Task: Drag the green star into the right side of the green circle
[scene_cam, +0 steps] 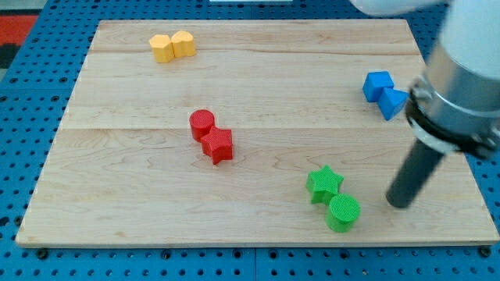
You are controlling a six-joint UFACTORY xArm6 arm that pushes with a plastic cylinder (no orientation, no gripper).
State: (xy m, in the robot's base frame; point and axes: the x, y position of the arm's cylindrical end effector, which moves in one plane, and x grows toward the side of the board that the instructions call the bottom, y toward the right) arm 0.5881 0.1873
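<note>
The green star (324,183) lies on the wooden board near the view's bottom right. The green circle (343,212), a short cylinder, sits just below and to the right of the star, touching it. My tip (399,204) rests on the board to the right of both green blocks, a short gap away from the circle and apart from it. The dark rod rises from the tip up and to the right into the arm's grey body.
A red cylinder (201,124) and a red star (218,145) touch near the board's middle. Two yellow blocks (172,46) sit at the top left. Two blue blocks (384,93) lie at the right, beside the arm. The board's bottom edge (258,242) runs close below the green circle.
</note>
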